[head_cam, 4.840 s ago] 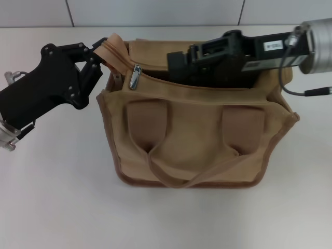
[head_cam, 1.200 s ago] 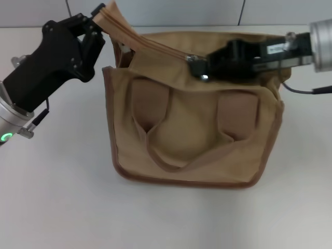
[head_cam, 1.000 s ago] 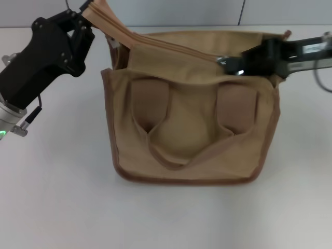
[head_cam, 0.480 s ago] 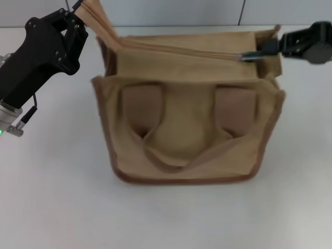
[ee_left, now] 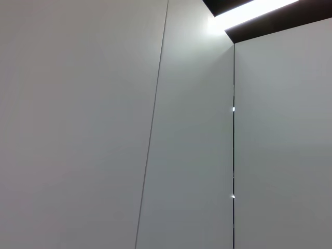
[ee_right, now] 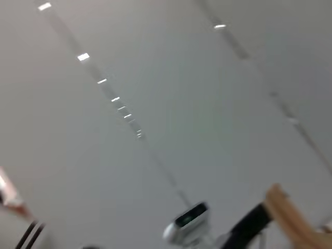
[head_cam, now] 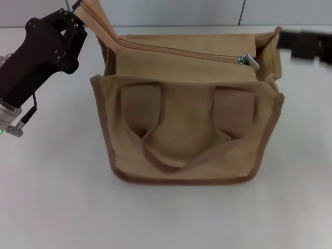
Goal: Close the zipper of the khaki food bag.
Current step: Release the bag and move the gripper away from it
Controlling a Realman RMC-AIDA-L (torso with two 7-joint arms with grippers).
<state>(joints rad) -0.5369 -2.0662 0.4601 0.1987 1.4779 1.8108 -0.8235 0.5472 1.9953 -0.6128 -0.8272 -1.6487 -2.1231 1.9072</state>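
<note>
The khaki food bag (head_cam: 187,129) stands upright on the white table, handles facing me. The zipper (head_cam: 181,51) runs across its top panel and looks closed along nearly its whole length. Its silver pull tab (head_cam: 249,60) lies free at the bag's right end. My left gripper (head_cam: 82,18) is at the bag's far left corner, shut on the zipper's raised end tape (head_cam: 98,18), which it holds up and to the left. My right gripper (head_cam: 306,45) is off to the right of the bag, clear of the pull tab and blurred. The right wrist view shows the zipper's end tape.
The white table (head_cam: 57,197) lies open in front and to both sides of the bag. A grey panelled wall (head_cam: 171,11) runs behind it. The left wrist view shows wall panels (ee_left: 104,129) and a bright ceiling light. The right wrist view shows grey wall panels and a tan strip (ee_right: 285,210).
My right gripper drew the pull tab along the zipper to the bag's right end, then let it go and moved away to the right. My left gripper kept holding the end tape.
</note>
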